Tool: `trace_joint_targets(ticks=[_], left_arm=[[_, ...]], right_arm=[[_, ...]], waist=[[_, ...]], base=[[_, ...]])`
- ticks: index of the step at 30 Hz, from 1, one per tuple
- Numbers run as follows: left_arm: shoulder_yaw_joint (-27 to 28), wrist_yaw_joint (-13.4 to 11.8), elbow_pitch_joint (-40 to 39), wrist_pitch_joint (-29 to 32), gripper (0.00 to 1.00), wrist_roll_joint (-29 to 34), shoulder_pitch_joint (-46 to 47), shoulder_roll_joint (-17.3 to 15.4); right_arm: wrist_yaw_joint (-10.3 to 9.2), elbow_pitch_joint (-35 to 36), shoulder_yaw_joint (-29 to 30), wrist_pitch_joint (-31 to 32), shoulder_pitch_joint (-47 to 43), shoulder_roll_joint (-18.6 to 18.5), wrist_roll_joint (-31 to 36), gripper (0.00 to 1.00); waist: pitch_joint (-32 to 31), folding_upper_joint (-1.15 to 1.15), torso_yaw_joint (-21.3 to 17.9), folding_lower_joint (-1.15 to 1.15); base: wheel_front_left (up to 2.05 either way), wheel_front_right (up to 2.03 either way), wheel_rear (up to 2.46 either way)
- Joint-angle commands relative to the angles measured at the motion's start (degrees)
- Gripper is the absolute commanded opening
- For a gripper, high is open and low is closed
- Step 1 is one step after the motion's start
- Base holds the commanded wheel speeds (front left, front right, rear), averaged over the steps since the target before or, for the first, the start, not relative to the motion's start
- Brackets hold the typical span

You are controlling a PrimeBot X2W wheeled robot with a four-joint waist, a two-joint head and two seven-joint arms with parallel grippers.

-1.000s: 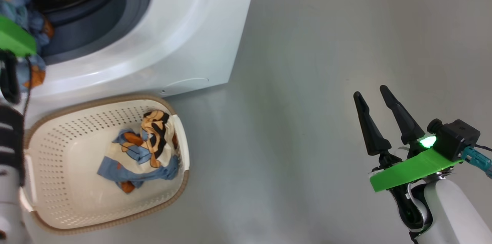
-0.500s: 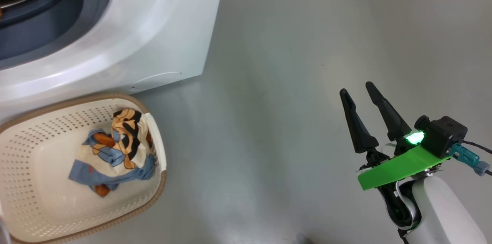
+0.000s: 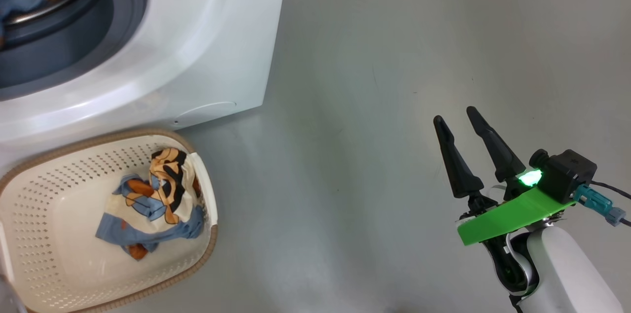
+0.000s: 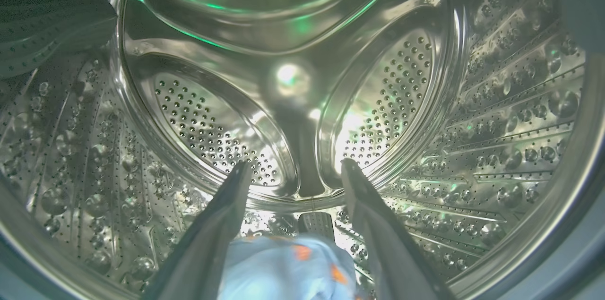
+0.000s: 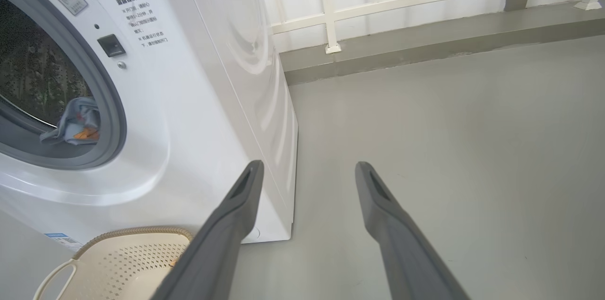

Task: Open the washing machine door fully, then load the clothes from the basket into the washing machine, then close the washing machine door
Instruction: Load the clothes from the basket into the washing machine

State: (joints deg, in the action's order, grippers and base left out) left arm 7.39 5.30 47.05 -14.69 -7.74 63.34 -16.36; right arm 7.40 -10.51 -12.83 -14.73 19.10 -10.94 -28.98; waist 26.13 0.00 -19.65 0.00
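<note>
Left wrist view: left jaws apart inside the washing machine [image 4: 283, 78], one garment [image 4: 288, 267] at 6 o'clock; right jaws apart, empty; clothes [image 3: 153, 204] in basket [image 3: 29, 234] at head view's 8 o'clock; loading judged partial, closing outstanding.

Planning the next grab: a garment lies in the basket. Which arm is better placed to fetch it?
Probably left. The left gripper is open inside the drum, and the basket with the clothes sits just below that opening. The right gripper hangs open over the floor, far to the basket's right.
</note>
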Motion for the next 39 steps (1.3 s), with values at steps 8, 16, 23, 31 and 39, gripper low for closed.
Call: trace_joint_targets(ticks=[8,16,23,31,39], left_arm=[[1.1,0.2,-0.2,-0.3,1.0,1.3,-2.0,-1.4],[2.3,0.2,-2.2,-0.3,1.0,1.0,-6.9,1.8],[3.3,0.5,-4.9,-0.3,1.0,1.0,-13.0,5.0],[4.4,1.5,-10.4,-0.3,1.0,0.9,-22.4,9.2],[3.4,2.0,-16.3,-0.3,1.0,1.2,-32.7,12.1]], right_arm=[[0.09,1.3,-1.2,-0.3,-0.3,-1.4,-0.3,1.0],[0.09,1.3,-0.7,-0.3,0.2,-2.1,-0.1,1.0],[0.09,1.3,-0.2,-0.3,0.4,-2.8,0.1,1.0],[0.09,0.8,0.6,-0.3,-0.5,-4.0,0.5,1.0],[0.09,0.4,1.8,-0.3,-3.1,-5.4,0.6,1.0]], waist=[[-0.7,0.0,0.6,0.0],[-1.4,0.0,2.1,0.0],[-2.7,0.0,3.9,0.0],[-5.6,0.0,6.9,0.0],[-9.6,0.0,10.3,0.0]], base=[[0.0,0.0,0.0],[0.0,0.0,0.0],[0.0,0.0,0.0],[0.0,0.0,0.0],[0.0,0.0,0.0]])
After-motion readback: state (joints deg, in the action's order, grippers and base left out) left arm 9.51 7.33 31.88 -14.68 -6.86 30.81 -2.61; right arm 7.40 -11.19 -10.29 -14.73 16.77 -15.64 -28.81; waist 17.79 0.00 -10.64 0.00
